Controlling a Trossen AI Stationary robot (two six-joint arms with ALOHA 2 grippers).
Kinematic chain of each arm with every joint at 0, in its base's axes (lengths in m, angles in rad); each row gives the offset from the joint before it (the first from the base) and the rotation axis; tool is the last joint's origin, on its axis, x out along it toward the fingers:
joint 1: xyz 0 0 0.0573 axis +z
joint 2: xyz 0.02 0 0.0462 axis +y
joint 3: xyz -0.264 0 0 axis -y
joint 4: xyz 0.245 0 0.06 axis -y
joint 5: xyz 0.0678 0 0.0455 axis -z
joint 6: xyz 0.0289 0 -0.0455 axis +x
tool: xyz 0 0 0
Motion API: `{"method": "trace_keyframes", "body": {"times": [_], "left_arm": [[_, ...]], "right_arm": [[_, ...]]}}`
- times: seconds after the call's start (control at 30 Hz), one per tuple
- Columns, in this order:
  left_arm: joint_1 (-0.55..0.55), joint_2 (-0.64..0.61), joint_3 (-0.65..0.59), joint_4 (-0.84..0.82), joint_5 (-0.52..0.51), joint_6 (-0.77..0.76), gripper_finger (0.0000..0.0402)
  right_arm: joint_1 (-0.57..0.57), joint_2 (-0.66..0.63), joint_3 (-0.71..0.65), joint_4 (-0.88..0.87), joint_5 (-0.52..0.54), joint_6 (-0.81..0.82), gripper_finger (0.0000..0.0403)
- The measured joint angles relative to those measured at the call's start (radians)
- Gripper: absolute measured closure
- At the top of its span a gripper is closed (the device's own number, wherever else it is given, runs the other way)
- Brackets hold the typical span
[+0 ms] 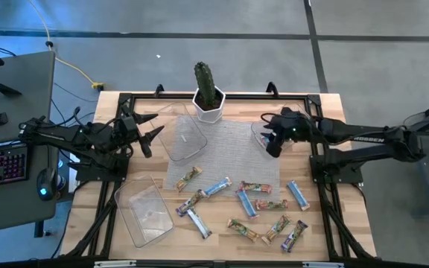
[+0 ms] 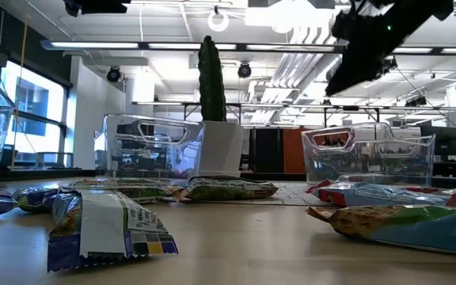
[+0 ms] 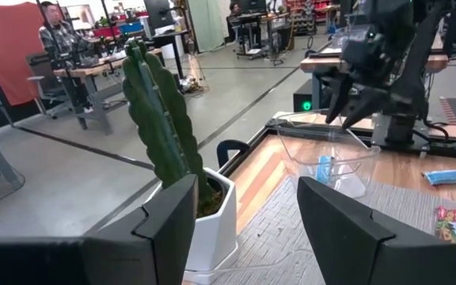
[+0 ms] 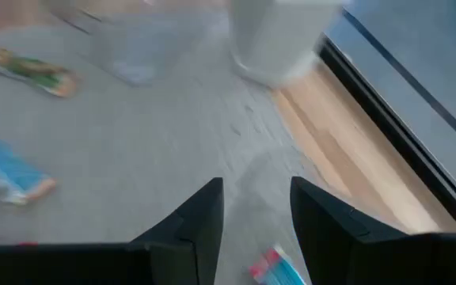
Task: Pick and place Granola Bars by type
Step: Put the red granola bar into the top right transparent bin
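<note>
Right end effector above tub, spread, empty; blue bar inside, half hidden.

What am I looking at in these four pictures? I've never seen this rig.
Two robot arms at a wooden table. One picture looks straight down, one looks level across the tabletop, and one looks from each wrist. Granola bars lie scattered on the near half, with clear tubs and a potted cactus around a grey mat. The left gripper waits open at the left side. The right gripper hangs over a tub holding one blue bar; its fingers are apart and hold nothing.
</note>
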Motion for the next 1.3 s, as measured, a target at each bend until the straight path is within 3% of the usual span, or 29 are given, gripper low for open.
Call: {"method": "trace_keyframes", "body": {"times": [0.47, 0.73, 0.97, 1.13, 1.3], "left_arm": [[0.0, 0.0, 0.0, -0.071, 0.011, -0.05, 0.0189], [0.0, 0.0, 0.0, -0.068, 0.026, -0.051, 0.0189], [0.0, 0.0, 0.0, -0.068, 0.026, -0.051, 0.0189], [0.0, 0.0, 0.0, -0.067, 0.026, -0.06, 0.0189], [0.0, 0.0, 0.0, -0.065, 0.026, -0.072, 0.0189]], "right_arm": [[0.008, 0.0, -0.001, 0.187, -0.067, -0.296, 0.0272], [0.015, 0.0, -0.001, 0.32, -0.243, -0.162, 0.0263], [0.036, 0.0, -0.001, 0.311, -0.346, -0.076, 0.0202], [0.136, 0.001, -0.001, 0.254, -0.345, -0.079, 0.0169], [0.297, 0.001, -0.001, 0.189, -0.24, 0.034, 0.0175]]}}
